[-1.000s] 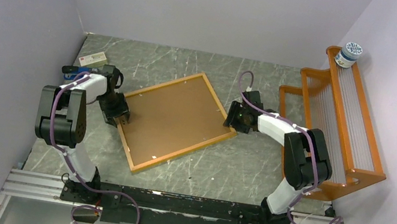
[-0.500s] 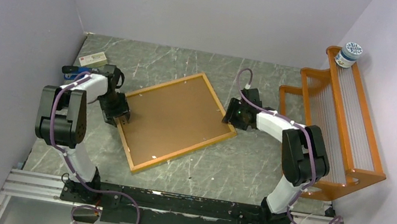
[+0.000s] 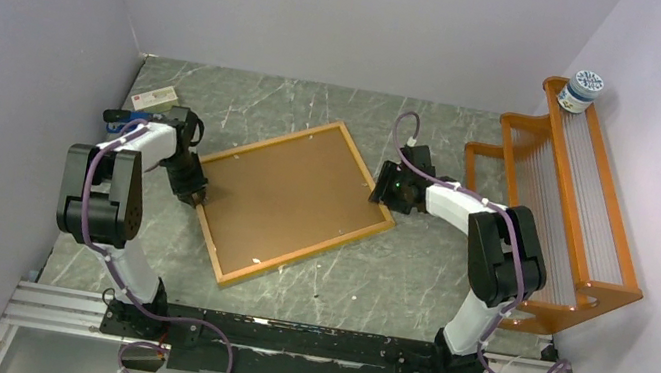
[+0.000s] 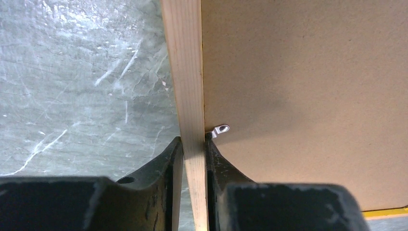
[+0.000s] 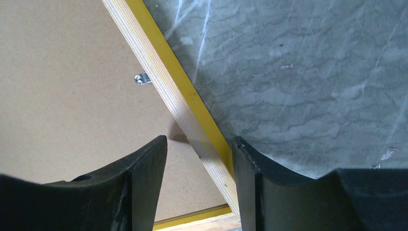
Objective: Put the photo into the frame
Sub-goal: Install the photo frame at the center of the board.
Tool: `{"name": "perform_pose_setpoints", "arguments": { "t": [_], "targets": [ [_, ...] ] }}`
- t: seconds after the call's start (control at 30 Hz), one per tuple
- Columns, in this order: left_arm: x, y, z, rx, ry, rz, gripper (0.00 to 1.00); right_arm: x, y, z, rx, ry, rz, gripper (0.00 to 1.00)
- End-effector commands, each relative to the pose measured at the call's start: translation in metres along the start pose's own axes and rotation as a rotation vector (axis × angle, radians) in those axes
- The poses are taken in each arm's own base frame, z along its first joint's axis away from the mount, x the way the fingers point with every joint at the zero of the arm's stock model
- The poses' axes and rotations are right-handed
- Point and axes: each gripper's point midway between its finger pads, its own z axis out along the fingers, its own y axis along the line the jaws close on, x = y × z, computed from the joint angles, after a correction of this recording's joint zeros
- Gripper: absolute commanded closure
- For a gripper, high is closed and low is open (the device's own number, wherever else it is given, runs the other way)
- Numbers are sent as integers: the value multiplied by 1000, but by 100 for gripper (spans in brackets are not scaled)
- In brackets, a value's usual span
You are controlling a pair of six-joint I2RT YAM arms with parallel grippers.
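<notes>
Left wrist: left jaws clamp the wooden frame (image 4: 190, 72), right jaws spread apart

The frame (image 3: 275, 142) lies flat on the grey marbled tabletop (image 3: 392, 278), about mid-table and back side up. It is turned askew, so one corner points toward the far wall. Its thin border is pale raw wood on the back with a yellow-orange outer edge (image 5: 168, 91). A brown hardboard backing panel (image 3: 294, 201) fills the opening, and small metal tabs (image 4: 220, 129) sit at the inner edge. The left gripper (image 4: 193, 144) pinches the left rail (image 4: 187, 72).
</notes>
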Motion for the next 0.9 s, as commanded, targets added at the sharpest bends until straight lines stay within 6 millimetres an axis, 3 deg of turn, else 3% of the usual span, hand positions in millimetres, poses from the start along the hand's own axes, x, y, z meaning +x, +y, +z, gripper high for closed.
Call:
{"name": "perform_pose_setpoints", "arguments": {
  "t": [0.0, 0.07, 0.17, 0.5, 0.7, 0.87],
  "targets": [
    [-25, 0, -1, -15, -113, 12, 89, 42, -28, 14, 90, 138, -7, 44],
    [-27, -2, -2, -9, -118, 11, 94, 43, -28, 14, 91, 139, -5, 44],
    [-31, -5, -7, -2, -130, 6, 93, 43, -30, 14, 99, 139, -7, 44],
    [-42, -13, -27, 59, -223, 17, 51, 47, -33, 15, 106, 143, -3, 44],
    [-50, -15, -32, 66, -252, 20, 42, 39, -30, 8, 104, 120, -4, 43],
    [-77, -22, -42, 87, -316, 49, 34, 9, -12, -14, 55, 19, 23, 41]
  ]
}}
